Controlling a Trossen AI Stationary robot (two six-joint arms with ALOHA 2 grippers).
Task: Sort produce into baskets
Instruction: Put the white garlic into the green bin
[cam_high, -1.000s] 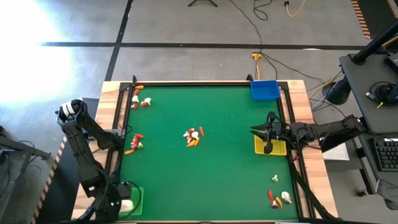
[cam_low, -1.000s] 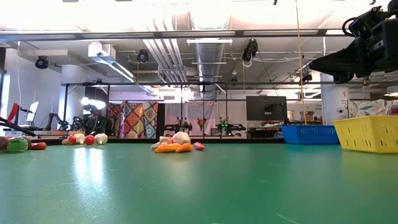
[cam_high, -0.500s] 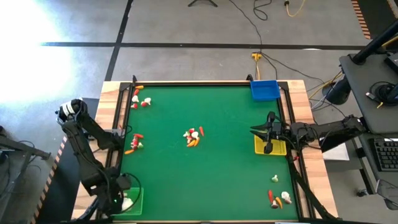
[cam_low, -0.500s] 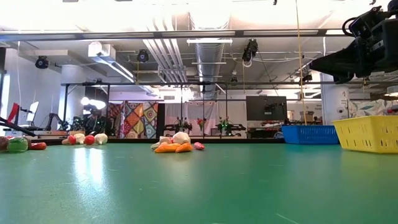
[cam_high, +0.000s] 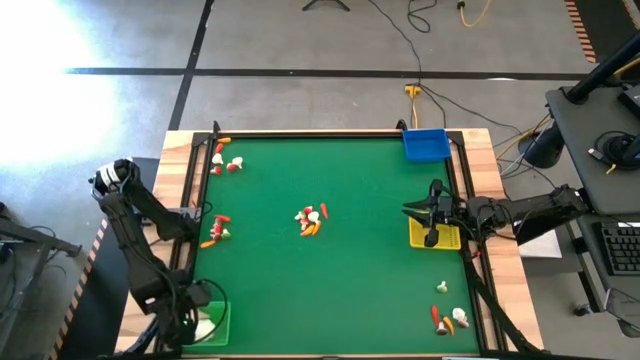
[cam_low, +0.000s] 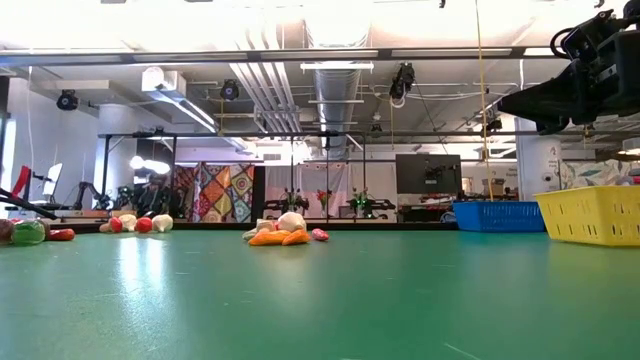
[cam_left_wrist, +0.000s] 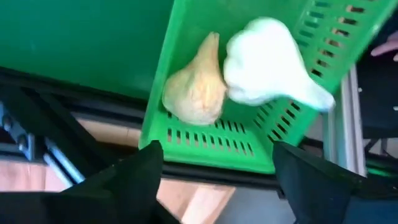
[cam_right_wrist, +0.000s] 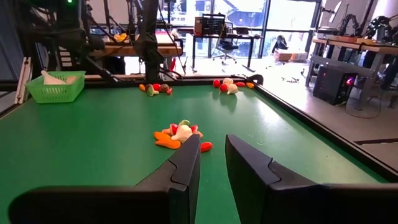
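The green basket (cam_high: 217, 322) stands at the table's near left corner. In it lie a beige garlic-like bulb (cam_left_wrist: 196, 93) and a white one (cam_left_wrist: 264, 62), the white one against the latticed wall (cam_left_wrist: 323, 37). My left gripper (cam_left_wrist: 216, 149) hangs open above them, pointing down, with nothing between its fingers. My right gripper (cam_high: 408, 211) waits level at the right edge, above the yellow basket (cam_high: 446, 238). A narrow gap shows between its fingers (cam_right_wrist: 212, 155), which hold nothing. Produce lies in small heaps at the centre (cam_high: 311, 221), the left edge (cam_high: 215, 230), the far left (cam_high: 225, 161) and the near right (cam_high: 447, 318).
The blue basket (cam_high: 425, 144) sits at the far right corner. A raised black frame (cam_high: 185, 200) runs round the green tabletop. Open green surface lies between the heaps. Cables cross the floor beyond the far edge.
My left gripper has tipped a little over the green basket while staying above it. The right arm and the heaps of produce have kept still.
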